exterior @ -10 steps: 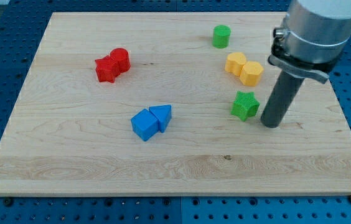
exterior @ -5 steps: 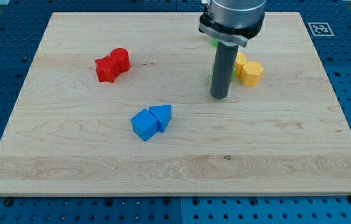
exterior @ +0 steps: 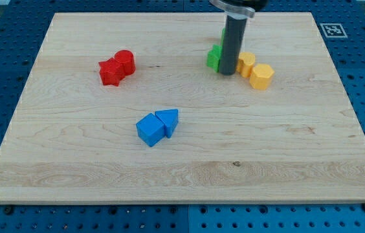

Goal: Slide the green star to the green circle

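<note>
My tip [exterior: 228, 73] rests on the wooden board near the view's top, just left of the two yellow blocks. The green star [exterior: 213, 57] shows plainly at the rod's left side, touching it; only its right part is hidden behind the rod. A thin green sliver by the rod's upper left edge may be the green circle, but the rod covers it and I cannot tell whether the star touches it.
Two yellow blocks [exterior: 254, 70] touch each other right of my tip. A red pair [exterior: 117, 67] lies at the view's upper left. A blue cube and blue triangle [exterior: 157, 126] sit together near the middle. The board [exterior: 182, 168] has edges all round.
My tip swept from the star's right side to the left and then toward the view's top. The green star moved up and left with it, to beside the yellow blocks.
</note>
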`<action>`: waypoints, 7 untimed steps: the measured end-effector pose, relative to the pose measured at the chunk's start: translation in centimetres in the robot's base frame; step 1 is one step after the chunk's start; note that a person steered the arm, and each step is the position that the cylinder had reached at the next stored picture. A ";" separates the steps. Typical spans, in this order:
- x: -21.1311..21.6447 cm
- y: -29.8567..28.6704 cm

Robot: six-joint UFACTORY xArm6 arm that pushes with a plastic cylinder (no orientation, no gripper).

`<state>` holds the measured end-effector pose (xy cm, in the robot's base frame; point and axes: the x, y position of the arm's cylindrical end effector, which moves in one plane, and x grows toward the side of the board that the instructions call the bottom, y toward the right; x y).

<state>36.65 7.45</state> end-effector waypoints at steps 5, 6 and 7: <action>-6.6 -4.8; -6.4 -4.9; -4.1 -3.7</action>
